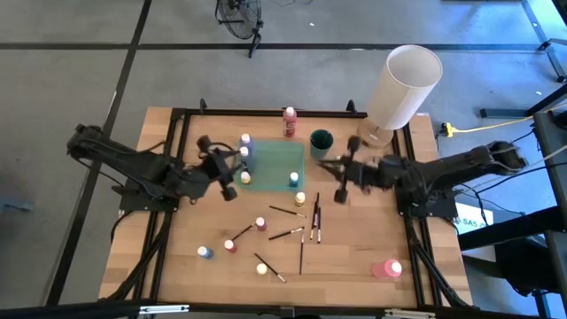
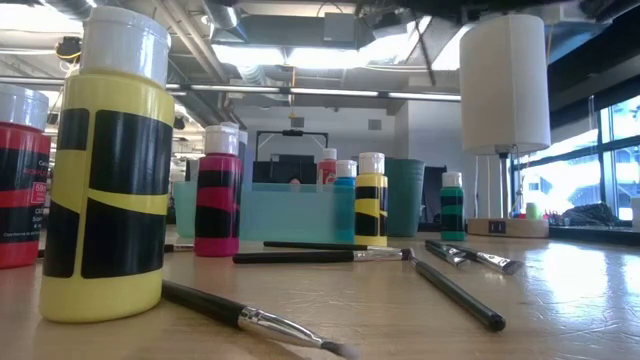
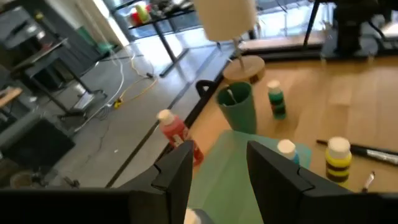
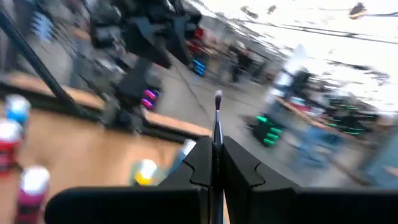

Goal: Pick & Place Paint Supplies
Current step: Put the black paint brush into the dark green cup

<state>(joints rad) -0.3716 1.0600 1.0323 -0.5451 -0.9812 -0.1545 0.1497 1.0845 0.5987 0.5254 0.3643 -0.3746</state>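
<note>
Wooden table (image 1: 354, 257) is mostly a mess: left gripper (image 1: 232, 168) spread over the teal tray (image 1: 275, 164), right gripper (image 1: 340, 182) pinching a brush (image 4: 217, 118), bottles everywhere.

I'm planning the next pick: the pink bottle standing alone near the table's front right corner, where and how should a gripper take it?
The pink bottle stands upright, white cap on top. Probably best to grip its body below the cap, coming straight down from above with the fingers across its width. The round body could tip, so centre the fingers. Nothing lies close beside it.
</note>
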